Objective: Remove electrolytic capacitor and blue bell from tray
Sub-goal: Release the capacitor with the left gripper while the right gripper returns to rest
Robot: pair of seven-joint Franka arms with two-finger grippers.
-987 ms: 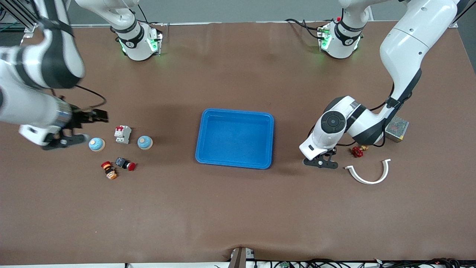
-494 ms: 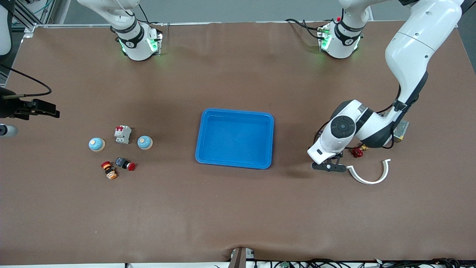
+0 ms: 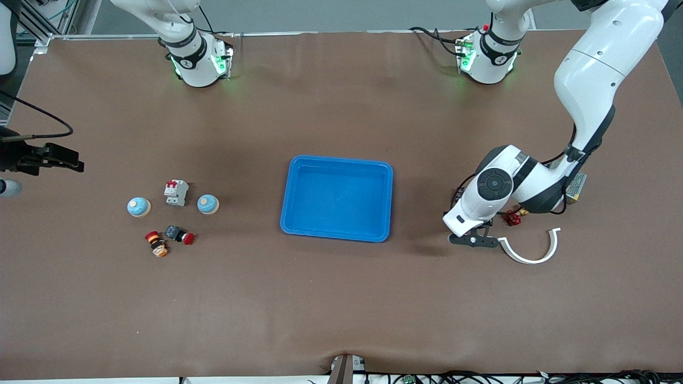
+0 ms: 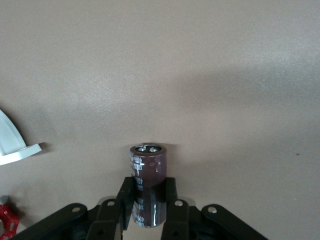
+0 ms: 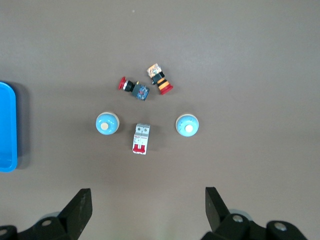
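Left pincer (image 4: 148, 212): closed on the capacitor (image 4: 147, 177), a dark cylinder held upright by its lower body, low over the bare worktop (image 3: 341, 298) between the blue tray and the white curved bracket.
Right pincer (image 5: 147, 207): fingers spread wide, holding nothing, high above the cluster of small parts at the right arm's end of the worktop.
Bells: two blue-domed bells (image 3: 139, 206) (image 3: 207, 204) stand on the worktop, one on each side of the circuit breaker.
Circuit breaker (image 3: 175, 192): white with red levers, between the bells and apart from both.
Push-buttons: a red-and-orange one (image 3: 156, 244) and a black one with a red cap (image 3: 180, 234) lie just beside each other, nearer the front camera than the bells.
Blue tray (image 3: 384, 202): mid-worktop, nothing in it.
White curved bracket (image 3: 531, 248): lies beside the left pincer, toward the left arm's end; one tip is close to the fingers.
Red valve handle (image 3: 513, 217): near the bracket, partly covered by the left arm.
Metal-mesh box (image 3: 572, 184): mostly hidden by the left arm's wrist.
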